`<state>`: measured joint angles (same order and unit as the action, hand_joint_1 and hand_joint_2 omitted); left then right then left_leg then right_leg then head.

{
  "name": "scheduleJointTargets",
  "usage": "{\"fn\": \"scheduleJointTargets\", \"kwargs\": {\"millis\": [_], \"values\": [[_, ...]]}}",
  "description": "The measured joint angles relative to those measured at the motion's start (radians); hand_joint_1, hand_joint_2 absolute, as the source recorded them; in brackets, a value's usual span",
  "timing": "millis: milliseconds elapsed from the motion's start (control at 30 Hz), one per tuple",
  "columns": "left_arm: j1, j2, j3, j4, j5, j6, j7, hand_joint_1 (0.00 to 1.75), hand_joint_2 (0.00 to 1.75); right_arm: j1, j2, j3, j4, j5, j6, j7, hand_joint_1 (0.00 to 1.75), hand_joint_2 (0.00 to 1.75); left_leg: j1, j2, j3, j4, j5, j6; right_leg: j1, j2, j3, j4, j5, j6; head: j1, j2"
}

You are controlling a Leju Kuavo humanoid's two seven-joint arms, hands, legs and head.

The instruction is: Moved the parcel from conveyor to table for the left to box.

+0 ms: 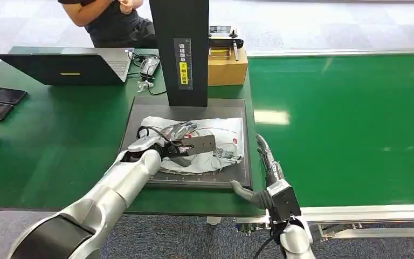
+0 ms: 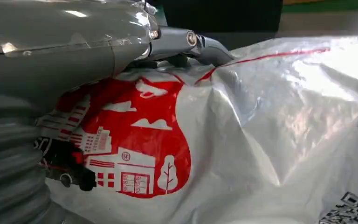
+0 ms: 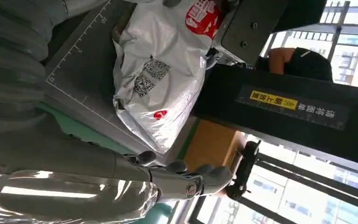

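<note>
1. Parcel (image 1: 205, 143) lies on the dark scale mat (image 1: 140, 116) on the worktop (image 1: 54, 140), off the conveyor (image 1: 345, 124)
2. Soft, slick poly bag; I'd grip a bunched fold
3. Left hand (image 1: 175, 141) rests on it; can't tell if fingers pinch
4. Right hand (image 1: 261, 172) beside mat, fingers spread, holding nothing

- Green table (image 1: 59, 140), laptop (image 1: 70, 67) at its far side
- Grey-patterned carpet floor (image 1: 329, 24)
- Bright windows (image 3: 349, 51), dark frames
</note>
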<state>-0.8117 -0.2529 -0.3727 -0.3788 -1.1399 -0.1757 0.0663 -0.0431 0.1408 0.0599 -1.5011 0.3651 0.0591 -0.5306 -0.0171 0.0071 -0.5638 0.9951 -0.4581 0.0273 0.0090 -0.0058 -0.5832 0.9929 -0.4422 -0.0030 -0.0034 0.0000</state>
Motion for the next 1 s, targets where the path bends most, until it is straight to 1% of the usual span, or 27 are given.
{"fn": "scheduleJointTargets", "kwargs": {"millis": [167,267,300,333,367,600,700,867,1000], "values": [[-0.025,0.000,0.000,0.024,-0.017,-0.140,0.087,0.00,1.75,0.007,0.000,0.000,0.005,-0.003,-0.014,0.008,0.00,1.75,0.000,0.000,0.001,0.000,0.000,0.000,0.000,0.000,0.001,0.000,0.000,0.000,0.000,0.000],[-0.032,0.002,0.000,0.029,-0.027,-0.208,0.088,0.00,1.75,0.006,0.000,0.004,0.011,-0.008,-0.024,0.018,0.00,1.75,0.000,0.000,0.004,0.000,-0.001,0.000,0.000,0.000,0.004,0.000,0.000,0.000,0.000,0.000],[-0.032,0.003,0.000,0.031,-0.036,-0.225,0.076,0.16,1.75,0.005,0.000,0.006,0.013,-0.009,-0.024,0.019,0.00,1.75,0.000,0.000,0.005,-0.001,-0.001,0.000,0.000,0.000,0.005,0.000,-0.001,0.000,0.000,0.000],[-0.033,0.005,0.000,0.033,-0.039,-0.237,0.066,1.62,1.75,0.003,0.000,0.009,0.017,-0.011,-0.025,0.022,0.00,1.75,0.000,0.000,0.006,-0.001,-0.001,0.000,0.000,0.000,0.006,0.000,-0.001,0.000,0.000,0.000],[-0.033,0.006,0.000,0.033,-0.042,-0.243,0.061,1.75,1.75,0.001,0.000,0.010,0.019,-0.012,-0.025,0.023,0.00,1.75,0.000,0.000,0.006,-0.001,-0.001,0.000,0.000,0.000,0.007,0.000,-0.001,0.000,0.000,0.000],[-0.034,0.011,0.000,0.035,-0.034,-0.239,0.032,1.75,1.75,-0.009,0.000,0.010,0.029,-0.019,-0.027,0.027,0.00,1.75,0.000,0.000,0.011,-0.001,-0.001,0.000,0.000,-0.001,0.011,0.000,-0.001,0.000,0.000,0.000],[-0.032,0.012,0.001,0.035,-0.033,-0.203,0.011,1.75,1.75,-0.009,0.000,0.010,0.030,-0.019,-0.030,0.028,0.00,1.75,0.000,0.000,0.011,-0.001,-0.001,0.000,0.000,-0.001,0.011,0.000,-0.001,0.000,0.000,0.000],[-0.020,0.014,0.001,0.035,-0.033,-0.151,-0.120,1.75,1.75,-0.009,0.000,0.010,0.034,-0.026,-0.034,0.028,0.00,1.75,0.000,-0.002,0.011,-0.001,-0.001,0.000,0.000,-0.002,0.011,0.000,-0.001,0.000,0.000,0.000],[0.006,0.017,0.001,0.035,-0.014,-0.043,-0.195,1.75,1.75,-0.009,0.000,0.010,0.034,-0.037,-0.032,0.026,0.00,1.75,0.000,-0.002,0.010,-0.001,-0.001,0.000,0.000,-0.002,0.010,0.000,-0.001,0.000,0.000,0.000]]}}
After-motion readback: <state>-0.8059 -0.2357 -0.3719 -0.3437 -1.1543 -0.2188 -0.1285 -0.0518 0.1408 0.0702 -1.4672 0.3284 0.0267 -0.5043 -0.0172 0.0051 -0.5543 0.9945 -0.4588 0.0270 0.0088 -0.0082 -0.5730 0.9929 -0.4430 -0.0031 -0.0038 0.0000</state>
